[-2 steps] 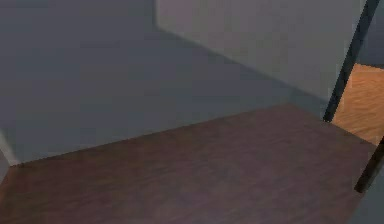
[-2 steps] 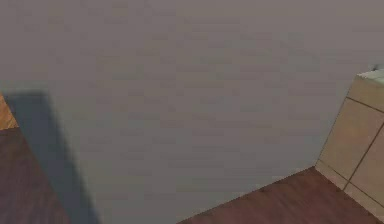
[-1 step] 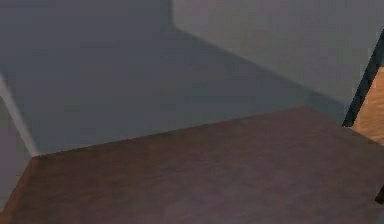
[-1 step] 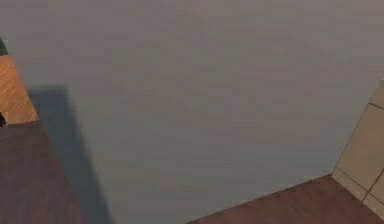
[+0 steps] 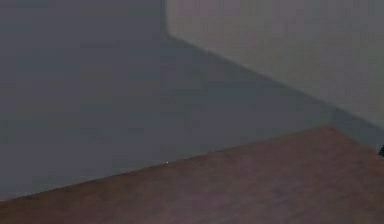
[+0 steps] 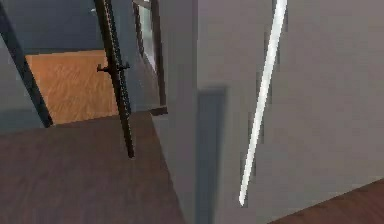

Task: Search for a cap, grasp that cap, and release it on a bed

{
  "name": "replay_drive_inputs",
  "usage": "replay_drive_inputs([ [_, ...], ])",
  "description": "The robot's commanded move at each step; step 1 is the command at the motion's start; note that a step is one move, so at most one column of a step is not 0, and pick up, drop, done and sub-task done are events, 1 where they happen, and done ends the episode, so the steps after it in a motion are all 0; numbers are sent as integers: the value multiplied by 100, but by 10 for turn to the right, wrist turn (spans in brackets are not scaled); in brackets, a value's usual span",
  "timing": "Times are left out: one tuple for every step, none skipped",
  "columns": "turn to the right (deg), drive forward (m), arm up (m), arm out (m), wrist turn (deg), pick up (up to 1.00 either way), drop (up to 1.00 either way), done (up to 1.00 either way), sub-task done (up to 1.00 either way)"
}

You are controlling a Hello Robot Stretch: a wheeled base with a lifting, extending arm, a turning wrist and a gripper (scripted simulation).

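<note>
Two grey walls [image 5: 90,80] meet in a corner close ahead in the forward view, above a strip of brown wood floor [image 5: 250,185]. A small dark spot [image 5: 381,152] sits on the floor at that view's right edge, too small to name. In the arm side view a grey wall block [image 6: 310,110] stands near, with a thin white strip [image 6: 262,100] running down it.
At the arm side view's left a dark door [image 6: 118,80] stands edge-on with a handle [image 6: 112,68]. Behind it a doorway opens onto an orange-brown floor [image 6: 70,85]. A dark-framed window or panel [image 6: 150,40] is on the wall beside it. Dark wood floor [image 6: 80,180] lies in front.
</note>
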Motion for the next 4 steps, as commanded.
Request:
replay_drive_inputs([
  [450, 0, 0, 0, 0, 0, 0, 0, 0],
  [60, 0, 0, 0, 0, 0, 0, 0, 0],
  [0, 100, 0, 0, 0, 0, 0, 0, 0],
  [0, 55, 0, 0, 0, 0, 0, 0, 0],
])
